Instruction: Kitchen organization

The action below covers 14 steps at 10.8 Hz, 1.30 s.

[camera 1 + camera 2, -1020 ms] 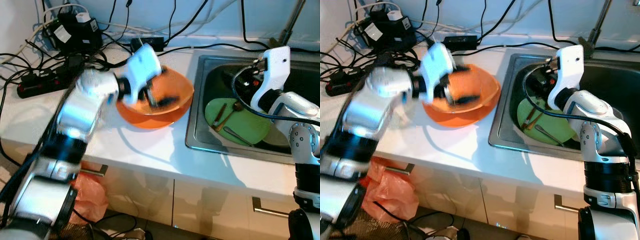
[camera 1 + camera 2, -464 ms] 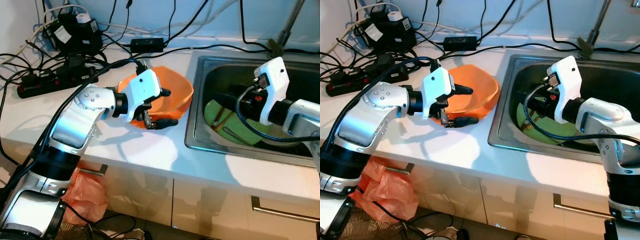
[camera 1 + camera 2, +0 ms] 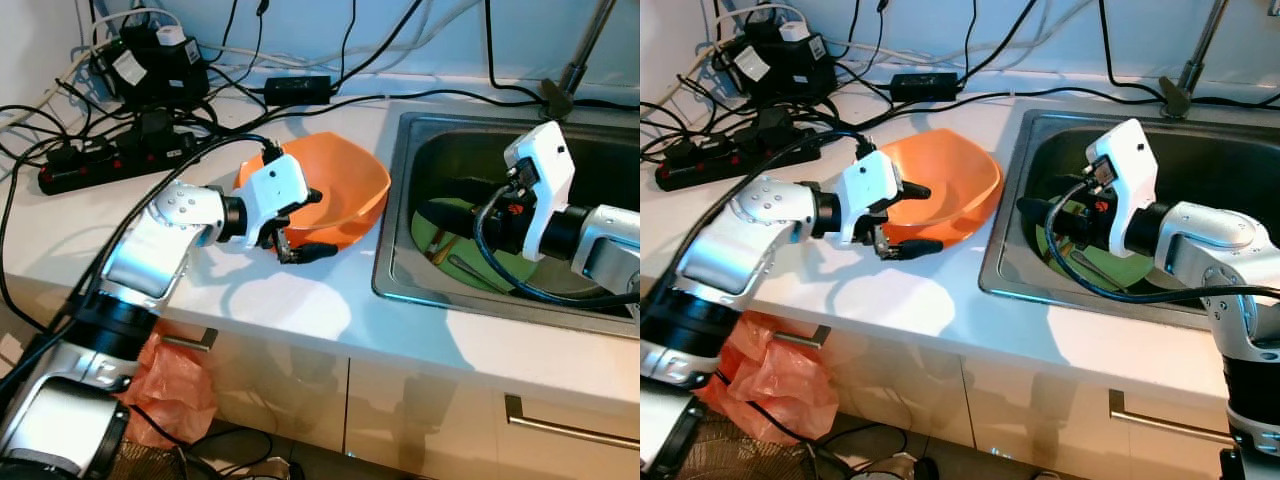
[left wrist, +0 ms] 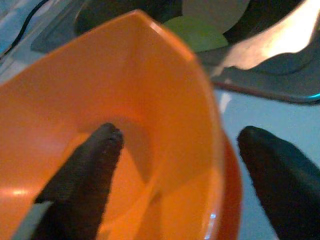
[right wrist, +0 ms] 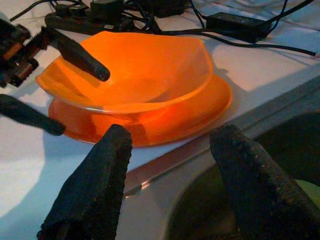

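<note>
An orange bowl [image 3: 340, 192] stands on an orange plate [image 5: 202, 107] on the white counter [image 3: 300, 315], just left of the sink. My left gripper [image 3: 309, 224] is open and straddles the bowl's near rim. One finger is inside the bowl, the other outside and low; the pads are not closed on the rim. Over the sink's left side my right gripper [image 5: 172, 136] is open and holds nothing. It points at the bowl, a short way off. A green plate [image 3: 424, 238] with several utensils lies in the sink below it.
Power strips [image 3: 110, 160], adapters and tangled black cables crowd the counter's back left. The steel sink [image 3: 395, 290] lies right of the bowl, with a faucet [image 3: 578, 65] behind it. Cabinet fronts and an orange plastic bag [image 3: 180, 390] are below the counter edge.
My left gripper came down from over the bowl and now straddles its near rim. My right gripper swung left to face the bowl.
</note>
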Motion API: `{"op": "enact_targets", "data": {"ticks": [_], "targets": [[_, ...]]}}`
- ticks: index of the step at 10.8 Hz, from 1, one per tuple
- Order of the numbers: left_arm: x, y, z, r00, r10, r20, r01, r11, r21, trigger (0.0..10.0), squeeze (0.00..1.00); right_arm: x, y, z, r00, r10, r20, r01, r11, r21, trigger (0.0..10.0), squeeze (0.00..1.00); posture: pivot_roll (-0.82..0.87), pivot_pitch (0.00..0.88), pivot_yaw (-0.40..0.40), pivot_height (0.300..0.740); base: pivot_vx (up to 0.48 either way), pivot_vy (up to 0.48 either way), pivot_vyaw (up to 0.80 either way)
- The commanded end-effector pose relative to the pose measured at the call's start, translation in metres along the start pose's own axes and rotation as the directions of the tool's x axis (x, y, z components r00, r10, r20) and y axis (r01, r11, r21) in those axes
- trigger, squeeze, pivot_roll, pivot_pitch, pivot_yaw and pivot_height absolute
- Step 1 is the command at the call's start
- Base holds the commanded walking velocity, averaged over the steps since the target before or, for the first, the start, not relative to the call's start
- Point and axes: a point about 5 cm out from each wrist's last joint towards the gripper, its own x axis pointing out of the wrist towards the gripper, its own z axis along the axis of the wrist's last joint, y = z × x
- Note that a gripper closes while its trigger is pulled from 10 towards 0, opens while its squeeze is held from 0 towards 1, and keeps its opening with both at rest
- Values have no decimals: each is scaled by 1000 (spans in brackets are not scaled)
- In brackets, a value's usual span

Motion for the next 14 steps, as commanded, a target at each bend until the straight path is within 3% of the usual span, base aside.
{"op": "enact_targets", "data": {"ticks": [1, 3, 8, 14], "targets": [[-4, 9, 1, 999, 46, 21, -46, 999, 6, 0, 0, 1, 7, 0, 999, 39, -6, -39, 999, -2, 10000, 0, 1, 57, 76, 740, 0, 0, 0], [-2, 13, 3, 996, 66, 57, -67, 998, 14, 0, 0, 0, 10, 0, 998, 65, 0, -65, 998, 17, 10000, 0, -1, 57, 76, 740, 0, 0, 0], [5, 10, -8, 998, 47, 40, -49, 997, 60, 0, 0, -3, 14, -3, 996, 93, -11, -93, 995, 29, 10000, 0, -6, 56, 73, 740, 0, 0, 0], [10, 8, -18, 999, 52, -10, -49, 980, 193, 0, 0, 0, 17, -8, 994, 104, -19, -103, 993, 56, 10000, 0, -8, 52, 73, 740, 0, 0, 0]]}}
